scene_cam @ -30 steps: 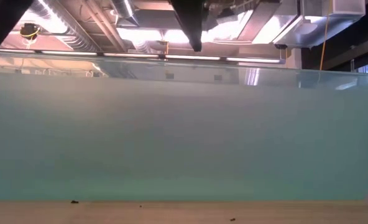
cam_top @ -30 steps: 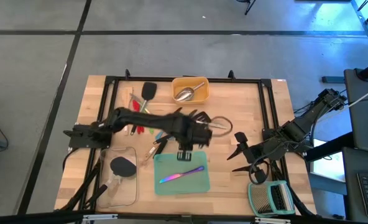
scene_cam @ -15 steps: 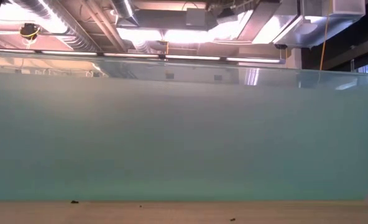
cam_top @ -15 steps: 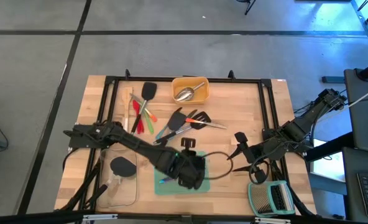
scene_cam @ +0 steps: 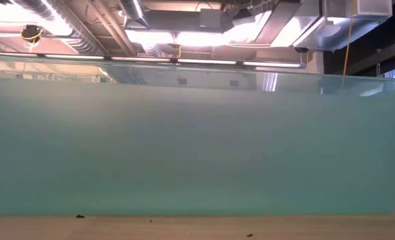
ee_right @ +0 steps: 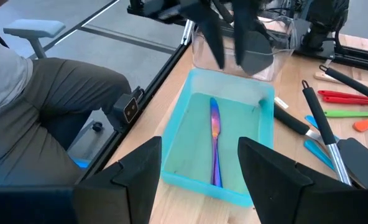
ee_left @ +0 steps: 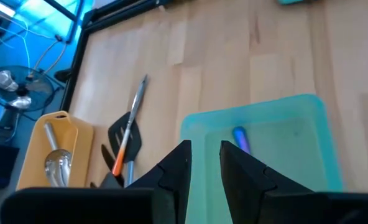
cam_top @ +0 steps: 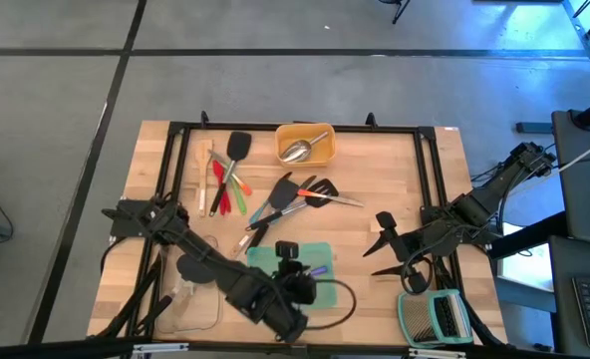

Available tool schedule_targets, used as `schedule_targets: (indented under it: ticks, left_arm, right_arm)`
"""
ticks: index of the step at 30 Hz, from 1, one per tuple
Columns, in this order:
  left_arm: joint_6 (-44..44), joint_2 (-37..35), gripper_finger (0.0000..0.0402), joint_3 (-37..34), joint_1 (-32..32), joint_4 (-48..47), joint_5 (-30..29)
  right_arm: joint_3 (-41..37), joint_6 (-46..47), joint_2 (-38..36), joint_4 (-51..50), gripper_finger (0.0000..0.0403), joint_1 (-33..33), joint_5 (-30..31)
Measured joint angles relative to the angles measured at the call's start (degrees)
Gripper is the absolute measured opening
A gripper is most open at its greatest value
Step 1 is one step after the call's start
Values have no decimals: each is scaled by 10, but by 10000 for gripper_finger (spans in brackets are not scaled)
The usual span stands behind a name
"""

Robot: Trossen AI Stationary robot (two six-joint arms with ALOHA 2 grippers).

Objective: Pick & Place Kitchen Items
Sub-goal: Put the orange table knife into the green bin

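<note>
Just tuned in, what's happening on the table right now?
The left gripper hangs over the near end of the teal tray, holding nothing, where an iridescent knife already lies. The right gripper waits open beside the tray. Most utensils lie loose mid-table; a steel scoop sits in the yellow tray.

overhead, table-level, two wrist views

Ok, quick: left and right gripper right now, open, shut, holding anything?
Left gripper: open by a narrow gap, holding nothing.
Right gripper: open wide, holding nothing.
</note>
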Motion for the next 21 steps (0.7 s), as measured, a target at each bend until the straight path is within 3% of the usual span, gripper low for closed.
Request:
schedule_targets:
  ticks: [8, 21]
  left_arm:
    - [-50, 0, 78, 0, -36, 0, -37]
    - [-95, 13, 75, 0, -84, 19, -22]
  right_arm:
    - [0, 0, 0, 1, 216, 0, 0]
    - [0, -15, 0, 14, 216, 0, 0]
